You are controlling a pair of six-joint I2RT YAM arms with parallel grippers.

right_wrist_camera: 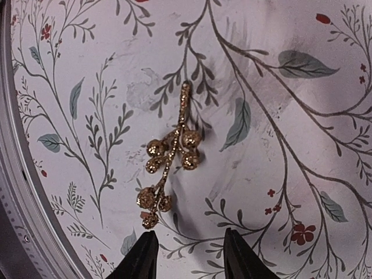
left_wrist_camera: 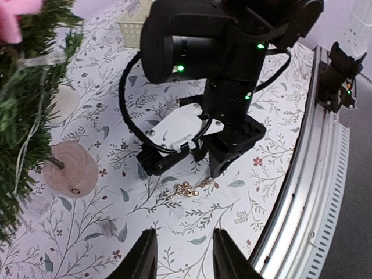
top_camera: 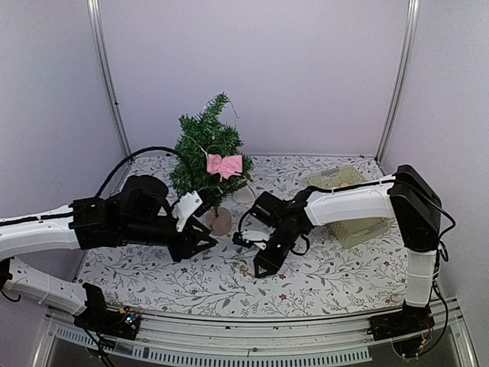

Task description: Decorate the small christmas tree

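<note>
1. The small christmas tree [top_camera: 206,149] stands straight up at the back of the counter [top_camera: 336,275], near the middle. Its round pale base [top_camera: 220,222] sits flat on the flowery cloth.
2. A pink bow [top_camera: 224,164] sits in the tree's branches, on the right side. A thin pale wire [left_wrist_camera: 29,145] hangs among the needles.
3. We see a gold berry sprig [right_wrist_camera: 168,157] lying flat on the counter, in front of the tree and a bit to the right. Nothing is touching it.
4. A pale basket [top_camera: 348,229] sits on the right side of the counter, well apart from the tree. The right arm [top_camera: 351,202] crosses in front of it, so we cannot tell what is inside.
5. The left arm [top_camera: 114,222] reaches in high from the left. The left hand [left_wrist_camera: 183,256] is high above the counter in front of the tree and points at the sprig. Its fingers are apart and hold nothing.
6. The right arm reaches in from the right with a bent elbow, and its wrist tips down.
7. The right hand [right_wrist_camera: 189,256] points down at the counter, right over the sprig. Its fingers are apart and hold nothing, and the sprig lies just past the fingertips.
</note>
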